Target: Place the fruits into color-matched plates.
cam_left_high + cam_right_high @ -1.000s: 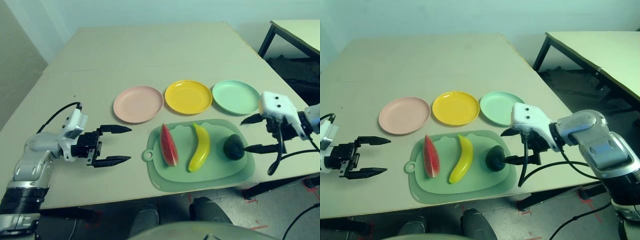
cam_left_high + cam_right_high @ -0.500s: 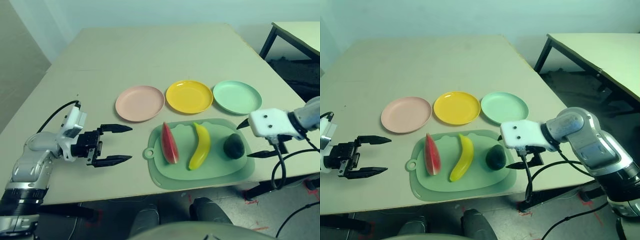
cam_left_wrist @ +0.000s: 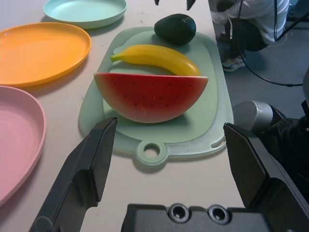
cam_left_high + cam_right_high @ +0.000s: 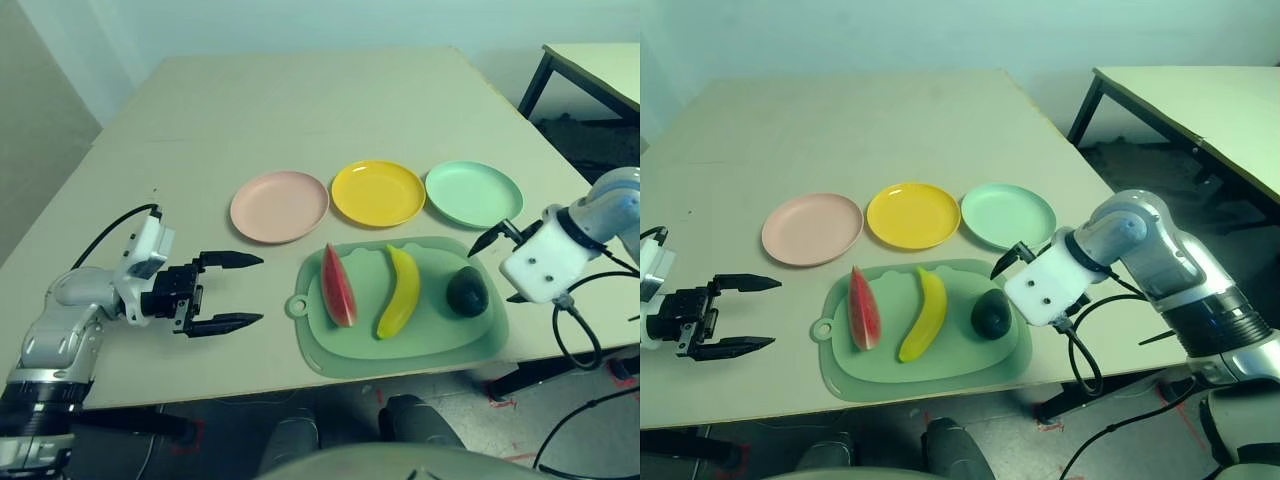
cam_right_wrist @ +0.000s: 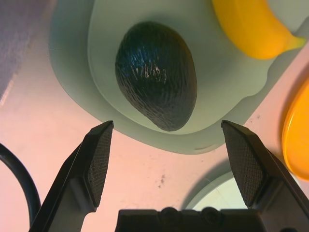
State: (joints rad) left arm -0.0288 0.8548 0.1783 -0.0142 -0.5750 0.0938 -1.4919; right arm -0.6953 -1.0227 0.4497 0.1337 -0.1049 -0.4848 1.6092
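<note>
On a green cutting mat (image 4: 400,350) lie a red watermelon wedge (image 4: 338,286), a yellow banana (image 4: 399,293) and a dark green avocado (image 4: 466,291). Behind the mat stand a pink plate (image 4: 279,206), a yellow plate (image 4: 378,192) and a mint green plate (image 4: 473,193), all bare. My right gripper (image 5: 165,126) hangs open just right of the avocado (image 5: 157,75), fingers pointing down, not touching. My left gripper (image 4: 258,289) hangs open above the table left of the mat, facing the watermelon (image 3: 150,95).
The mat's right end lies near the table's front right edge. A black cable (image 4: 570,330) loops from my right wrist past that edge. A second table (image 4: 600,70) stands at the back right. Bare tabletop stretches behind the plates.
My right gripper has turned at the right side of the avocado, its fingers now pointing down. The left arm and the fruits have not moved.
</note>
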